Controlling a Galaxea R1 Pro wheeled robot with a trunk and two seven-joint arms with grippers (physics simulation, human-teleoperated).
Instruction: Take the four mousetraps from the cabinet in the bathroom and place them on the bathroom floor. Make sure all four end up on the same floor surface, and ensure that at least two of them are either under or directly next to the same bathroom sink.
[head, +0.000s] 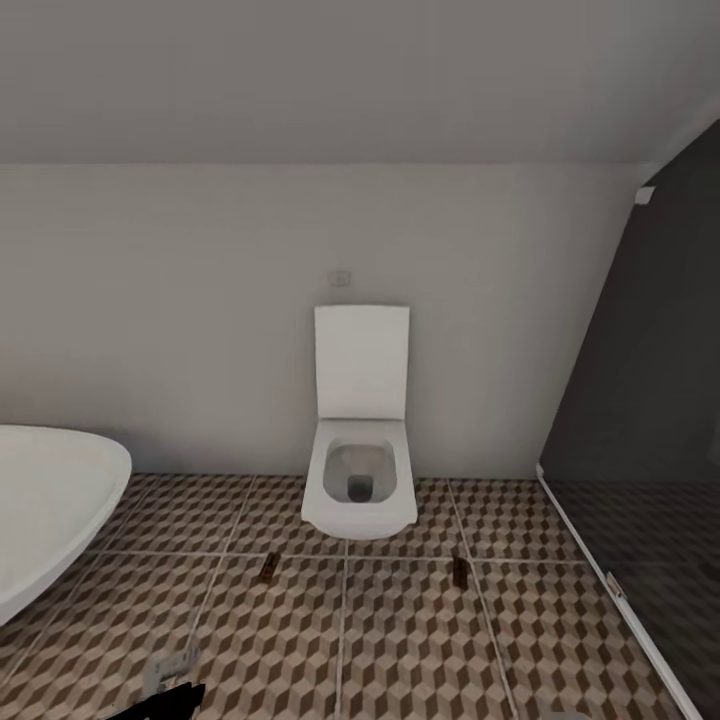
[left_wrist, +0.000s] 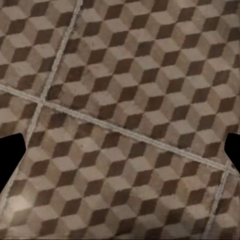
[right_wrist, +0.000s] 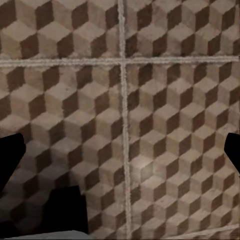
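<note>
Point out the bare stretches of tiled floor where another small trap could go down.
The floor is bare between the two mousetraps: left mousetrap, right mousetrap, in front of the toilet. It is also bare between the bathtub and the left trap. It is tighter along the dark glass panel at right.

The toilet (head: 360, 470) stands against the back wall (head: 200, 300), on the bathroom floor (head: 400, 640). Two mousetraps lie on the floor in front of it: one mousetrap (head: 267, 569) before its left corner, the other mousetrap (head: 459, 571) off its right corner, well apart. The bathtub (head: 50, 500) sits at the left. A glass partition (head: 640, 450) runs along the right.
</note>
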